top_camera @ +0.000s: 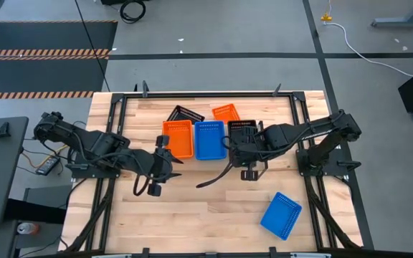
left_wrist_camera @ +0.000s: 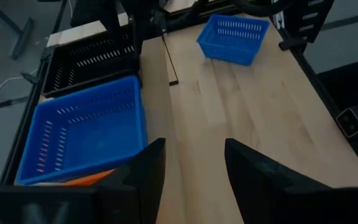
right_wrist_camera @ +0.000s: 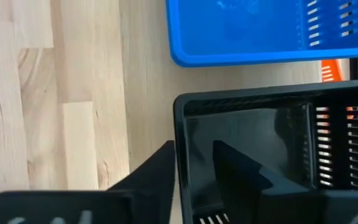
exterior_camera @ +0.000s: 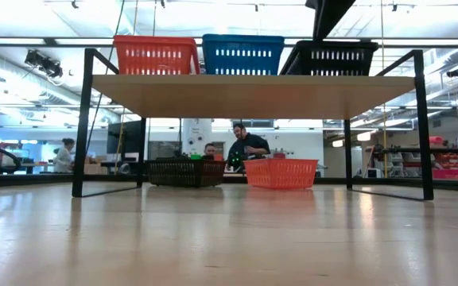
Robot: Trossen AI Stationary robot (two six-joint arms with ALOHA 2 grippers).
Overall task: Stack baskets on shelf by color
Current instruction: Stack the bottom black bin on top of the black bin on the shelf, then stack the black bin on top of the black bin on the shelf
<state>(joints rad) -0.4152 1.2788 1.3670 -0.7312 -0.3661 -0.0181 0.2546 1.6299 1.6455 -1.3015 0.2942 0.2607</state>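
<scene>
Right gripper (right_wrist_camera: 194, 163): over the near rim of the black basket (right_wrist_camera: 272, 155) on the shelf (exterior_camera: 253, 94); 1 finger outside the wall, 1 inside, fingers slightly apart around it, contact not discernible.
Left gripper (left_wrist_camera: 194, 165): fingers apart, empty, just beside the orange basket (top_camera: 178, 138).
Shelf row: 3 baskets, orange, blue basket (top_camera: 210, 139), black; blue lies between the 2 grippers.
Behind shelf: second black basket (top_camera: 186, 114), second orange basket (top_camera: 226, 111).
Loose blue basket (top_camera: 281, 214): on the table (top_camera: 192, 215), well apart from the right gripper.
</scene>
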